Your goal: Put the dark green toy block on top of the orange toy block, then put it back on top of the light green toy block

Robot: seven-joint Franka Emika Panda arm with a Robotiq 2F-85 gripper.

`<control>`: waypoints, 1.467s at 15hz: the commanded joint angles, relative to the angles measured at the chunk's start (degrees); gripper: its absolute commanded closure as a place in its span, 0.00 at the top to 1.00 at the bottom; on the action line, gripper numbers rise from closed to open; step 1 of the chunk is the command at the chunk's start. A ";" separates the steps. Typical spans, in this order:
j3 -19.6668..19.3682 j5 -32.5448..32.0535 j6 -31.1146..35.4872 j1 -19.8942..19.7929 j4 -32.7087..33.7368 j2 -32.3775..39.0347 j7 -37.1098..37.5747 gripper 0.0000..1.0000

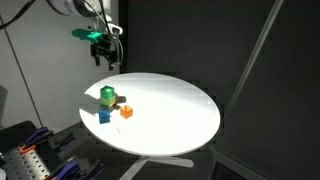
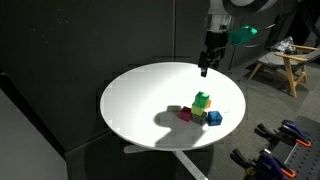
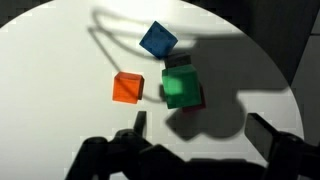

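Wrist view: dark green toy block point(image 3: 180, 86) stands upright.

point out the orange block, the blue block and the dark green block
orange block point(image 3: 127, 88): wrist view, middle of its top face
blue block point(image 3: 157, 40): wrist view, middle of its top face
dark green block point(image 3: 180, 85): wrist view, middle of its top face

light green toy block point(image 2: 201, 109) hidden under dark green toy block point(image 3: 180, 87), wrist view
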 commanded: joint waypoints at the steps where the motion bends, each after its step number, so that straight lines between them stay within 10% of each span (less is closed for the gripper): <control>1: 0.29 -1.96 2.26 0.36 2.11 4.20 3.41 1.00; 22: -0.28 -6.78 6.42 1.16 0.72 11.15 3.50 1.00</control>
